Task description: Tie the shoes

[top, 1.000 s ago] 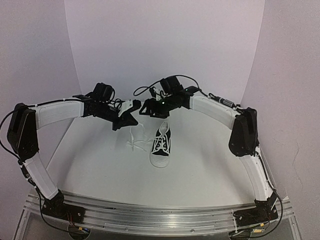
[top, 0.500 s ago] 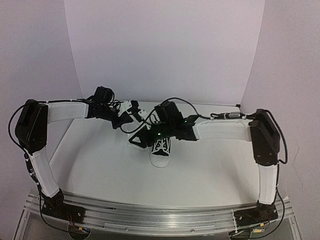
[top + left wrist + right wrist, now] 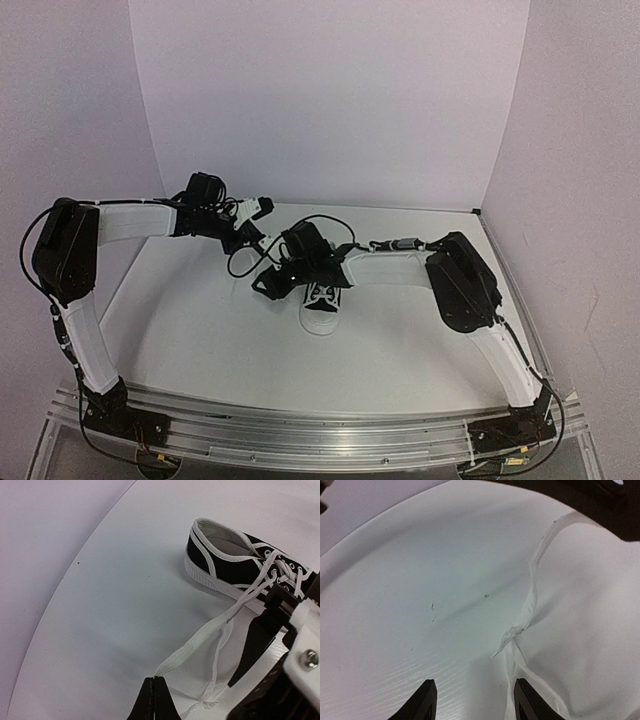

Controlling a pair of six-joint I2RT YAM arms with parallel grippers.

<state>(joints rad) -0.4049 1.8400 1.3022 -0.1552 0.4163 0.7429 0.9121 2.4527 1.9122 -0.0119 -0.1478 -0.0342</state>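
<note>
The black sneaker (image 3: 322,305) with its white toe cap stands near the middle of the white surface (image 3: 200,330), toe pointing to the near side and heel to the far side.

The left claw (image 3: 154,682) is fully closed, pinching one white lace (image 3: 197,636). That lace runs up off the surface from the eyelets to the pinched fingertips, on the far left of the sneaker.

The right arm reaches across the scene, so the right claw (image 3: 474,682) sits low over the surface just left of the sneaker. Its fingers (image 3: 426,700) stand partly apart and hold nothing. A second lace end (image 3: 530,597) lies loose on the surface below this claw. Its tip lies between the two fingers, closer to the right-hand one in the wrist view.
</note>
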